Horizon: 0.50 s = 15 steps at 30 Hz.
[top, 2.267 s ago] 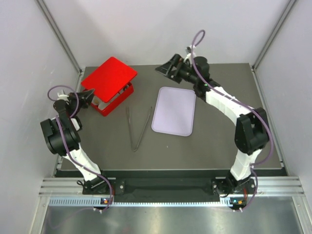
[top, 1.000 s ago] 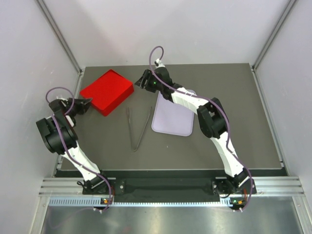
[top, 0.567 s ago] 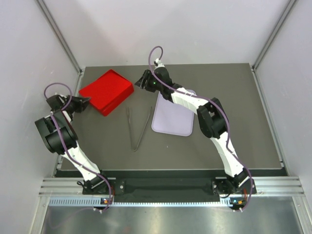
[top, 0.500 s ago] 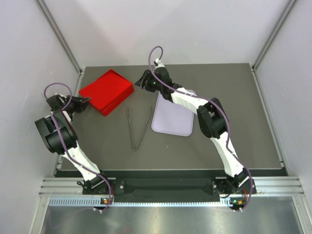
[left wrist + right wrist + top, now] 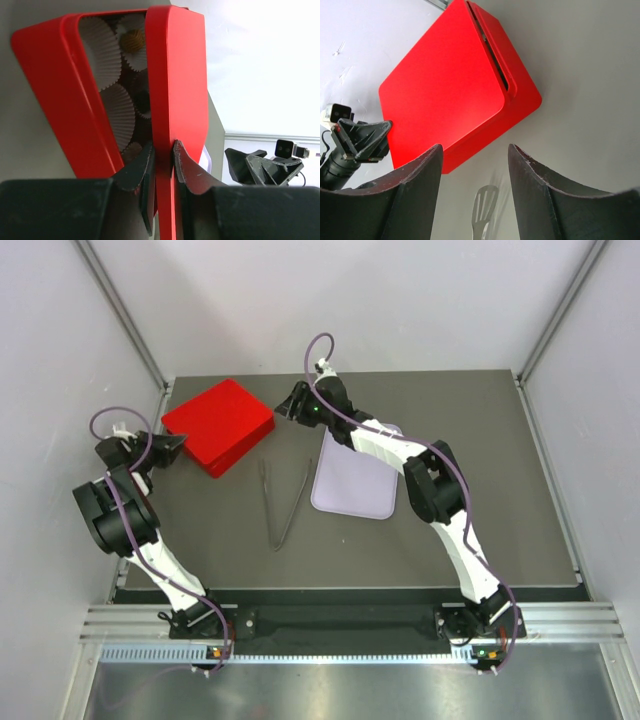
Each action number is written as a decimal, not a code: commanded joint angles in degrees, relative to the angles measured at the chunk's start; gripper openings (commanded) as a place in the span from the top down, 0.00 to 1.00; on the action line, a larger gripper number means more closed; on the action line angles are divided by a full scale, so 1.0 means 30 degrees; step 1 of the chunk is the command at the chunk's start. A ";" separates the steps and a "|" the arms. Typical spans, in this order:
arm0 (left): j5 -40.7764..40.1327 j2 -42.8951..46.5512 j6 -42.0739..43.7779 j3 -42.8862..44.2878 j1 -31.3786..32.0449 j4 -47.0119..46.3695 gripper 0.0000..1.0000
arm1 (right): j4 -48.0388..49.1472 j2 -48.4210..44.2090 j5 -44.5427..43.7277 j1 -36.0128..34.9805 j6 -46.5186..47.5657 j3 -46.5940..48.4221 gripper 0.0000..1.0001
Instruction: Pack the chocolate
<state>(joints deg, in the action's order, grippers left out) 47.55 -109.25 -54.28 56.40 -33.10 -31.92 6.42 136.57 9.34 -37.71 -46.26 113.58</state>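
Chocolate (image 5: 132, 40) — in red box (image 5: 55, 90) beyond left hand (image 5: 163, 148) | hand clamps lid (image 5: 175, 75)

White arm links (image 5: 375, 445), black joints (image 5: 432, 490) (chunky), looping purple cables (image 5: 320, 336), black tapered end effector fingers (image 5: 410, 200)

Dark grey table boxed in by plain white walls

The matte tabletop (image 5: 500, 420) fills the middle of the overhead view. A white back wall (image 5: 350, 300) stands at 12 o'clock, with side walls at 9 o'clock (image 5: 50, 360) and 3 o'clock (image 5: 605, 440). Slim metal posts run up the corners at 11 o'clock (image 5: 120, 315) and 1 o'clock (image 5: 565, 310). A slotted aluminium rail (image 5: 350, 625) borders the table at 6 o'clock, with a brushed metal sheet (image 5: 350, 690) beyond it. The light is soft and even, and shadows are faint.
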 commanded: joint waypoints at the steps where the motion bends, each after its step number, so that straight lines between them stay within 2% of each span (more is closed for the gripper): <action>1: 0.0001 0.0031 0.0955 0.0152 -0.0069 -0.1490 1.00 | 0.1084 0.0120 0.0225 -0.0349 -0.0019 0.0900 0.45; 15: -0.1875 -0.0760 -0.0128 0.0360 -0.0098 -0.1430 1.00 | 0.1260 0.1555 0.0197 -0.0436 -0.0809 0.2510 0.47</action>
<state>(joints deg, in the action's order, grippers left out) 45.21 -110.54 -56.34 56.73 -33.10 -33.06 7.77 139.20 9.82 -37.71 -47.20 117.78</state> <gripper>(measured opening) 0.202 0.534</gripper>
